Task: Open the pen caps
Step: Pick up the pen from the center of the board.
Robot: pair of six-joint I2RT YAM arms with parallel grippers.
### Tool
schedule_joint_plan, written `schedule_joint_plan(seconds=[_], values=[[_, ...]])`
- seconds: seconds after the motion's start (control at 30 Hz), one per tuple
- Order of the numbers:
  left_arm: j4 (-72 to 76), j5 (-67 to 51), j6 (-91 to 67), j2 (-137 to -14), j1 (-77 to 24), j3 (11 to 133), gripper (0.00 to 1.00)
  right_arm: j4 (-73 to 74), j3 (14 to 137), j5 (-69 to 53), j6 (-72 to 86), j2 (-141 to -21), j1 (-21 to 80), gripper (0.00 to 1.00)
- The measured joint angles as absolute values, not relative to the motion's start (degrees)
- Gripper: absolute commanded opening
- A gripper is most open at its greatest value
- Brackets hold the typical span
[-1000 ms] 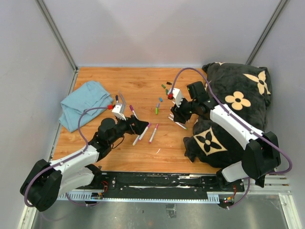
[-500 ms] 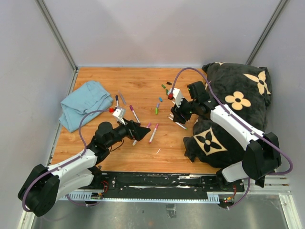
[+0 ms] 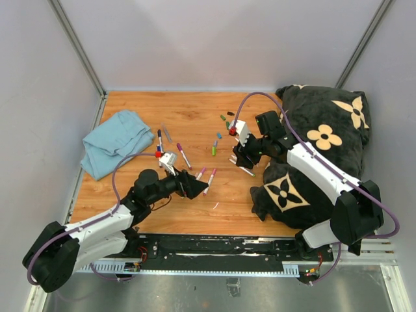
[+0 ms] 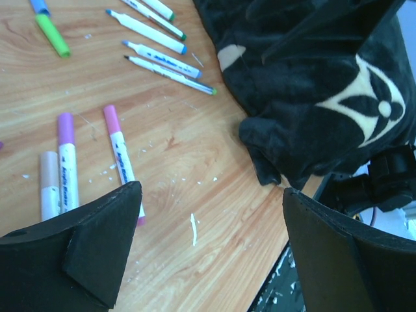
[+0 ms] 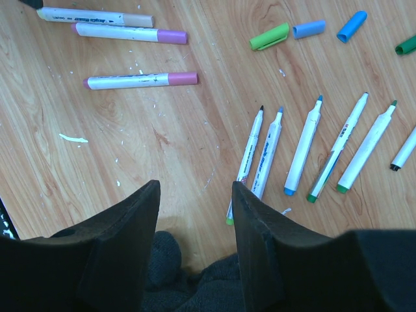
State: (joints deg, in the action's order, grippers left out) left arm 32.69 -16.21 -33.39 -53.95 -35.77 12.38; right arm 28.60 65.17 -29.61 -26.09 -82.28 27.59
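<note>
Left gripper [image 4: 209, 195] hangs wide apart, empty; right gripper [image 5: 195, 188] half apart, empty. Mid-tabletop [image 3: 188, 110], just beyond my left one, pink cap [image 4: 111, 117] and purple cap [image 4: 65, 125] sit on pens [image 4: 123, 166]: light, stiff, slick, I reckon; pinch each crosswise, barrel held.

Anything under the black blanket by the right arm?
Only the wood table visibly runs under the black blanket. Uncapped pens lie beside its edge, none seen poking out. Whatever it covers is hidden.

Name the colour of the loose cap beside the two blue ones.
The cap is light green; right wrist view shows it best.
</note>
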Motion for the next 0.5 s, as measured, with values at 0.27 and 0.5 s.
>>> schedule_joint_plan(seconds=[0.27, 0.5], values=[[26.09, -9.41, -30.85, -54.48, -43.55, 14.44, 0.92, 28.62, 65.17, -29.63, -26.13, -82.28, 27.4, 0.5], [19.68, -1.45, -28.25, -56.82, -49.76, 19.27, 0.91, 28.64, 65.17, -29.85, -26.15, -82.28, 27.33, 0.5]])
